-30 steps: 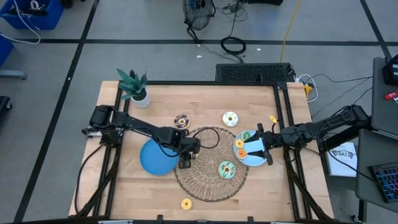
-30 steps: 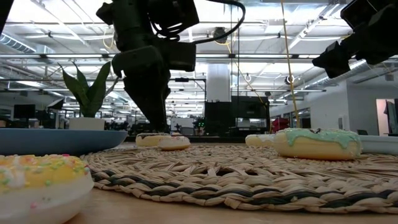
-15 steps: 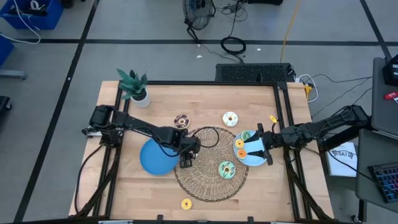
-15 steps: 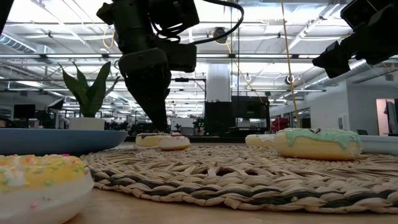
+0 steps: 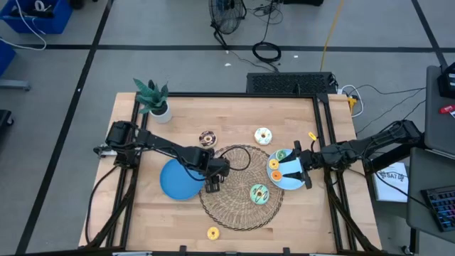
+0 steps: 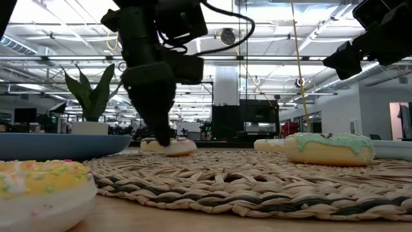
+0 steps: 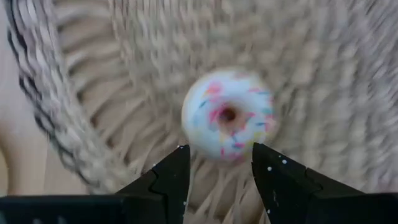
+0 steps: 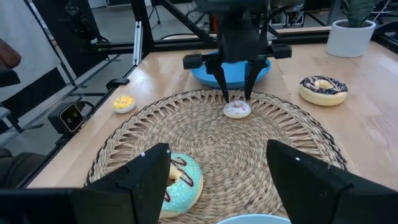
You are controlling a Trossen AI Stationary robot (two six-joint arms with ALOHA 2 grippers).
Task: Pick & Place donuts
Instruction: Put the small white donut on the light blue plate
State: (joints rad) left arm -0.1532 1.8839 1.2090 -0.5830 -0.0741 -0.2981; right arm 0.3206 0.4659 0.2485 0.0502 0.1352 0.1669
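I am working over a wooden worktop [image 5: 142, 213], pale and smooth, with a big round wicker mat [image 5: 238, 206] in the middle; the mat is rough and bumpy, woven in rings. Beside the mat on my left lies a flat round blue plate [image 5: 173, 183], bare and shiny, and I think it is kept there so the donuts have a place to land. My left end effector [image 5: 212, 186] hangs low at the mat's left edge, right over a small white-iced donut [image 7: 227, 115] with pink and blue sprinkles. Its two dark fingers [image 7: 171, 177] are partly open, one on each side of the donut and holding nothing, so I judge I am lining up to pinch it. My right end effector [image 5: 306, 176] waits over a second blue plate [image 5: 293, 185] by the mat's right edge, partly open and holding nothing too. That plate already has little orange rings on it. A mint-green iced donut [image 8: 180, 180] with dark drizzle sits on the mat, soft-looking and puffy. A chocolate donut [image 5: 207, 138] and a yellow donut [image 5: 212, 232] lie on the bare wood.
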